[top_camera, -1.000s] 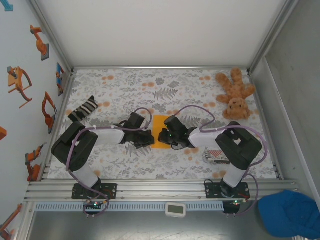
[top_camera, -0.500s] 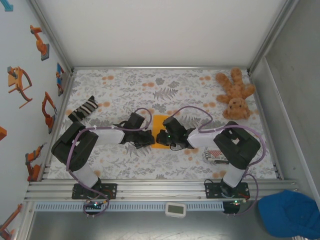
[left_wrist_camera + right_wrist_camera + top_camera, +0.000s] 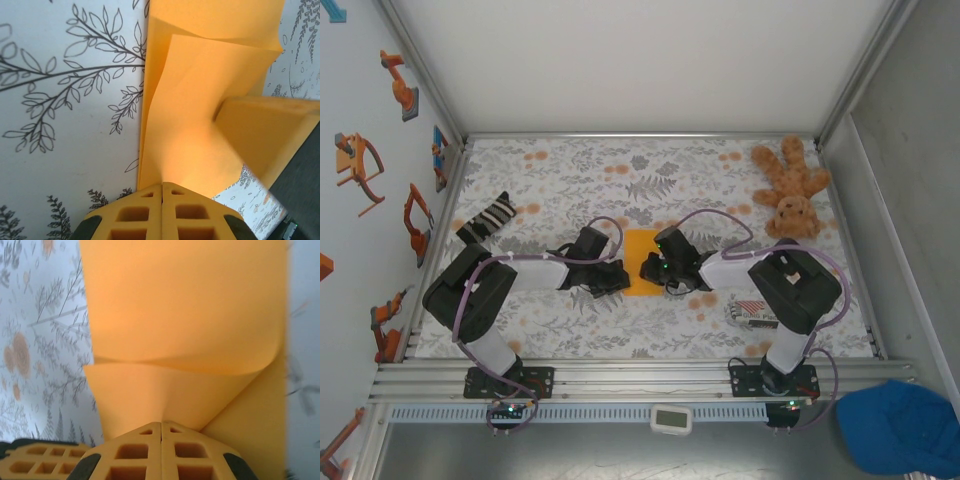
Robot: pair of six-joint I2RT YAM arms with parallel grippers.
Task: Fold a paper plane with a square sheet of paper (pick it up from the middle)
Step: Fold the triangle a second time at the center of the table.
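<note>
right gripper (image 3: 653, 268) nudged slightly toward far side since earlier frame | 2 arms reaching inward, low over table (image 3: 570, 170) | 1 teddy (image 3: 790, 190) far right | 1 square sheet of paper (image 3: 642, 248) mid-table, buckled | left gripper (image 3: 618, 277) and right gripper both clamped on its edges

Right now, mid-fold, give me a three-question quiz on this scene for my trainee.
1. True or false: the left gripper stands open.
2. Where does the brown plush teddy lie? A) far right corner B) near left corner C) beside the left arm's base
3. What is the right gripper pinching?
Key: 1 false; 2 A; 3 the square sheet of paper.
</note>
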